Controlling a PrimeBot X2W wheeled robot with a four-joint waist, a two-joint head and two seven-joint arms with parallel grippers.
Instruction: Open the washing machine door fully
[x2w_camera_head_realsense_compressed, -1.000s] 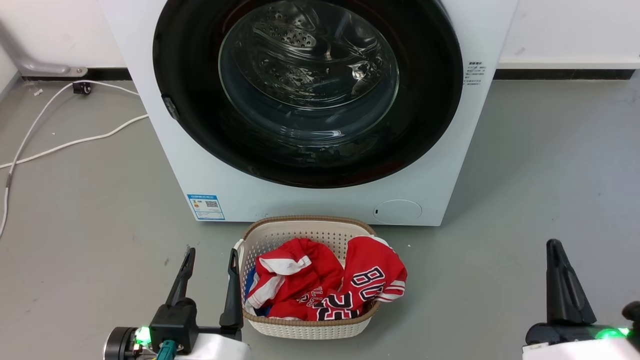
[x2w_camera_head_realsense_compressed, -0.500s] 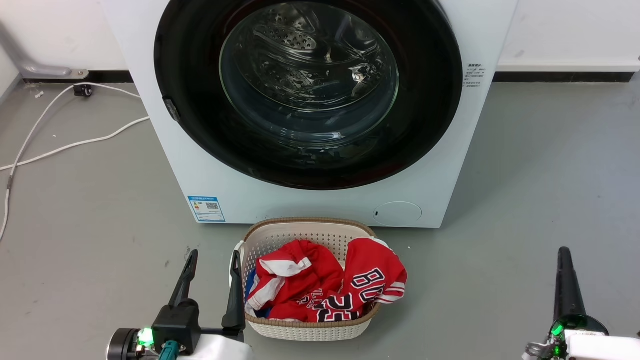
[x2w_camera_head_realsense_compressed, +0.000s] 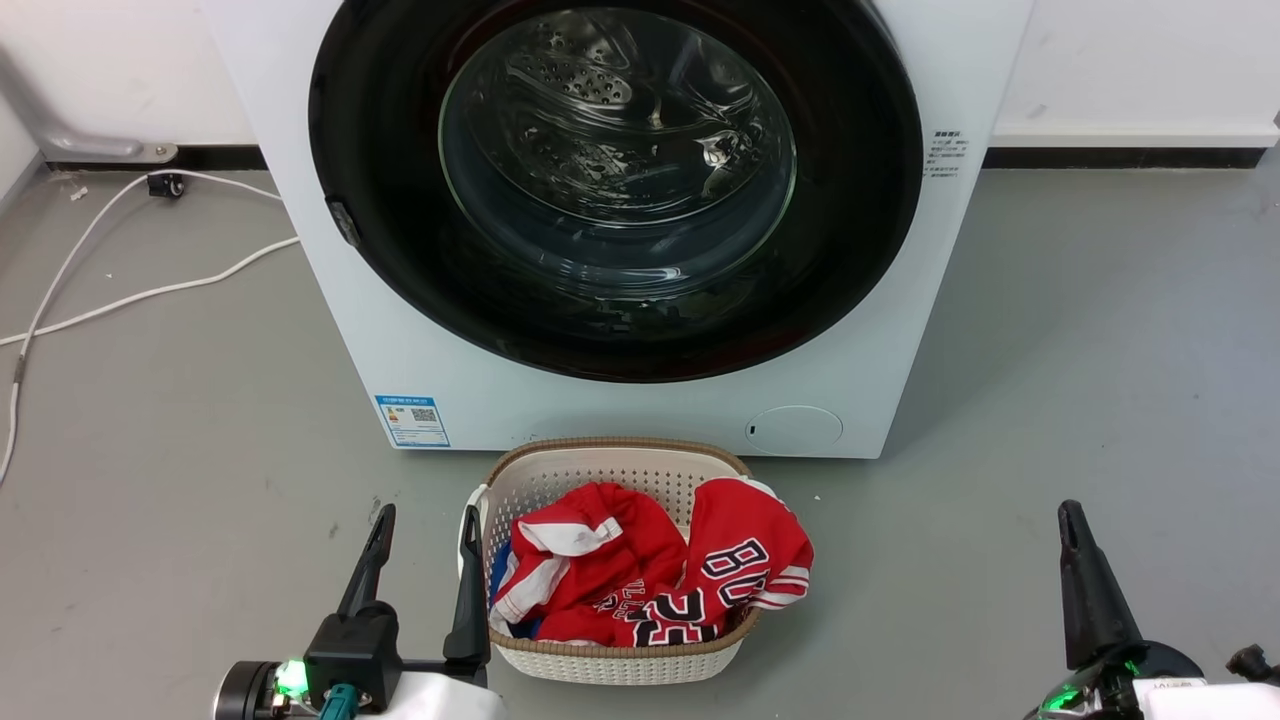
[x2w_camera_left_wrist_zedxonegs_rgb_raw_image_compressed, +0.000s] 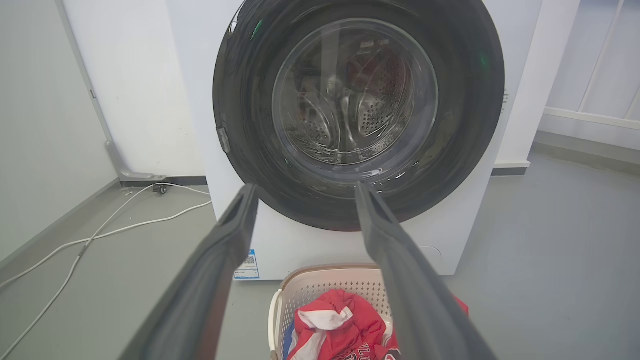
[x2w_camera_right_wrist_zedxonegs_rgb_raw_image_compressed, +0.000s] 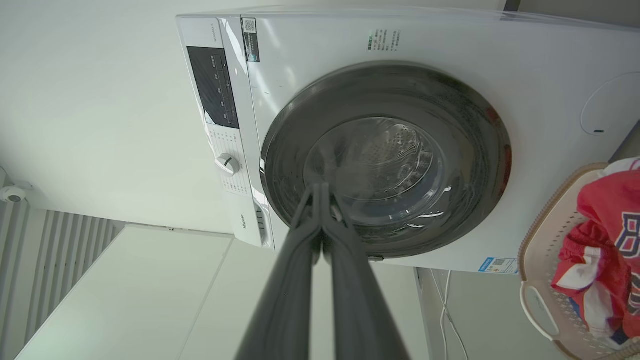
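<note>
The washing machine door (x2w_camera_head_realsense_compressed: 617, 170) is a large glossy black disc with a clear glass bowl, lying flat against the white machine front. It also shows in the left wrist view (x2w_camera_left_wrist_zedxonegs_rgb_raw_image_compressed: 357, 107) and, turned sideways, in the right wrist view (x2w_camera_right_wrist_zedxonegs_rgb_raw_image_compressed: 400, 165). My left gripper (x2w_camera_head_realsense_compressed: 428, 520) is open at the lower left, beside the basket, well short of the door, and its fingers frame the door's lower edge (x2w_camera_left_wrist_zedxonegs_rgb_raw_image_compressed: 305, 187). My right gripper (x2w_camera_head_realsense_compressed: 1070, 512) is at the lower right above the floor, rolled on its side. Its fingers are pressed together on nothing (x2w_camera_right_wrist_zedxonegs_rgb_raw_image_compressed: 320, 187).
A woven-rim laundry basket (x2w_camera_head_realsense_compressed: 610, 452) holding red and white clothes (x2w_camera_head_realsense_compressed: 650, 570) stands on the grey floor right before the machine. A round white service cap (x2w_camera_head_realsense_compressed: 795, 428) sits low on the machine front. White cables (x2w_camera_head_realsense_compressed: 150, 290) trail across the floor at the left.
My right gripper has rolled at the wrist and shifted a little left in the head view. The left gripper and the door have not moved.
</note>
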